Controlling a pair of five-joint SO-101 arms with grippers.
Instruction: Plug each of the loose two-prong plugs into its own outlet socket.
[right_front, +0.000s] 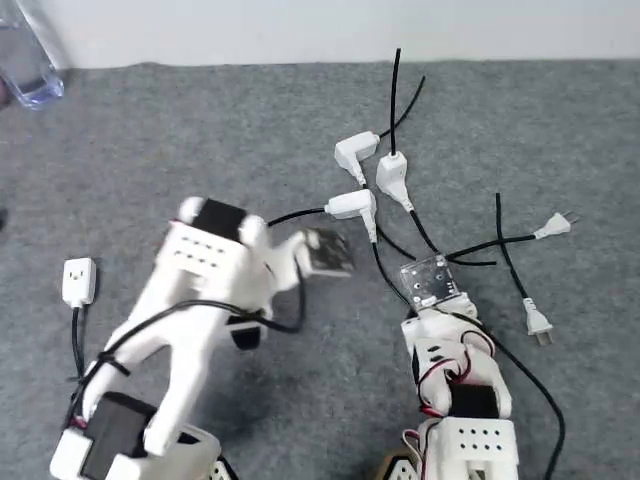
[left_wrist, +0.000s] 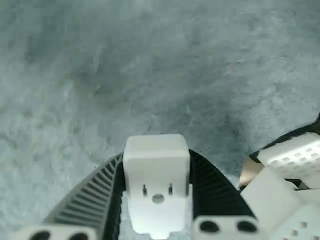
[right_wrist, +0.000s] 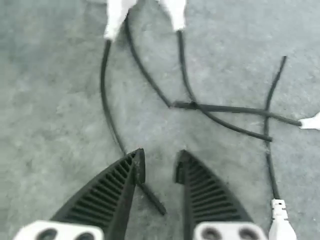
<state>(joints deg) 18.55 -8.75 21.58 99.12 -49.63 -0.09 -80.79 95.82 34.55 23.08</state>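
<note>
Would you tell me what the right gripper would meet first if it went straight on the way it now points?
The right gripper would most likely meet the black cable first, which runs between its open jaws. Farther on lie the white outlet sockets. Depth is unclear, so this is a guess.

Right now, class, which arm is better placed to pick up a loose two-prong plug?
Right. The right gripper, open, hangs over the cables close to a loose plug; the left gripper is shut on an outlet socket.
</note>
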